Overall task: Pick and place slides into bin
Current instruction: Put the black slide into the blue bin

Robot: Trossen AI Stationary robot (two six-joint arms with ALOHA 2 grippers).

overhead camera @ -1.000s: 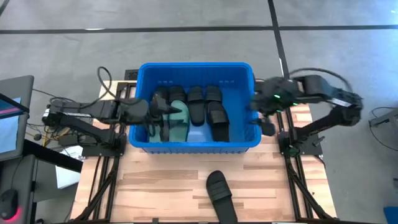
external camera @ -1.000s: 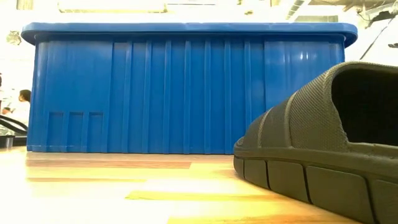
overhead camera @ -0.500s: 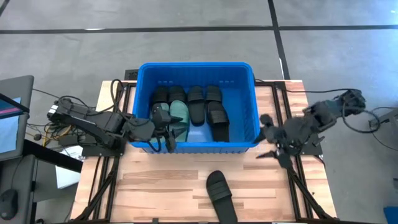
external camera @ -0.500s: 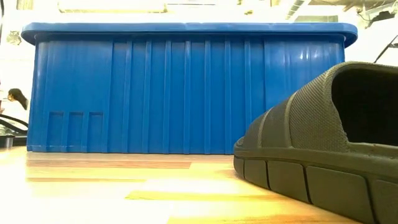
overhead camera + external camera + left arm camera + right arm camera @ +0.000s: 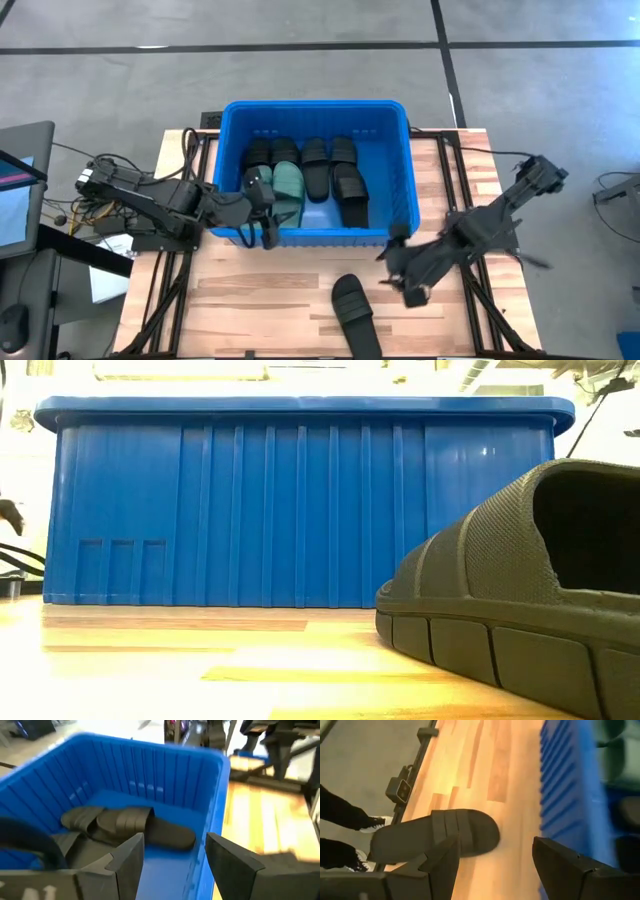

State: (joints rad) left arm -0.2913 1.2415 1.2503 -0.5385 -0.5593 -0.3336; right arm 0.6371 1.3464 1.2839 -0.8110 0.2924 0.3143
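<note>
Worktop (image 5: 250,290): last black slide (image 5: 355,312) lies in front of bin (image 5: 315,112); others are binned. Right gripper (image 5: 400,272) is coming down open toward it, left gripper (image 5: 262,215) open, empty, at bin's front-left corner. Risk: strap missed, slide pushed off the edge.

Right end effector (image 5: 397,271) nearer table slide (image 5: 352,311)

The high view looks straight down on the whole table (image 5: 250,300), both arms and the blue bin (image 5: 315,110). The low view sits at table-top height, facing the bin's long ribbed wall, with a black slide (image 5: 520,590) very close to the lens. The left wrist view looks into the bin from its corner. The right wrist view looks down on the same slide beside the bin wall.
</note>
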